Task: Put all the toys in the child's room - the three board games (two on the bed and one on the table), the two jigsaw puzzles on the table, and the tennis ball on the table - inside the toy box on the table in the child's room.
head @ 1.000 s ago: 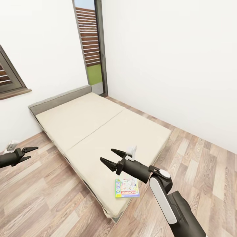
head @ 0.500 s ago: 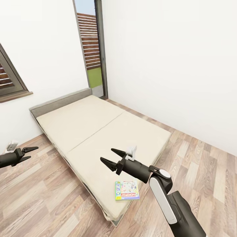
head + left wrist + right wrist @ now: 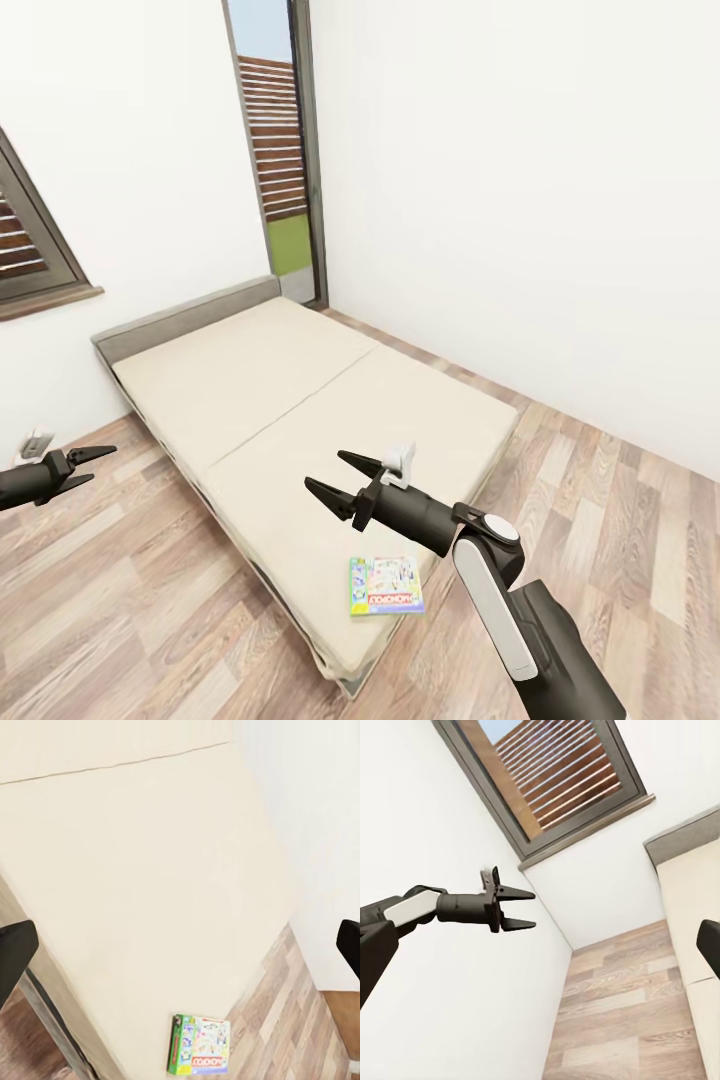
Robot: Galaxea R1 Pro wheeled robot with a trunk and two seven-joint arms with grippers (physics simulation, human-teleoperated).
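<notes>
Right end effector (image 3: pixel 337 478): fingers are being held apart, nothing between them; it is being carried above the near half of the bed (image 3: pixel 300 420), its dark forearm and white-panelled arm rising from the lower right of the head view.

Left end effector (image 3: pixel 90 467): fingers are likewise being held apart and empty; it is being kept over the wooden floor (image 3: pixel 130 610) beside the bed, well apart from the right one. In the right wrist view it is being seen against the white wall (image 3: pixel 450 1005), below the window (image 3: pixel 556 780).

Board game (image 3: pixel 385 585): one flat white "Monopoly" box with red logo and a green edge is being shown lying flat on the mattress, close to the near corner of the bed, below and just right of the right end effector, untouched by either. In the left wrist view the same box (image 3: pixel 200 1055) is being seen near the mattress edge, with floor beside it.

Bed: low, beige mattress with a centre seam, grey headboard (image 3: pixel 185 312) against the wall.

Surroundings: dark-framed slatted window (image 3: pixel 35 245) on the left wall; a tall glazed opening (image 3: pixel 275 150) behind the headboard, a slatted fence and grass being visible through it.
</notes>
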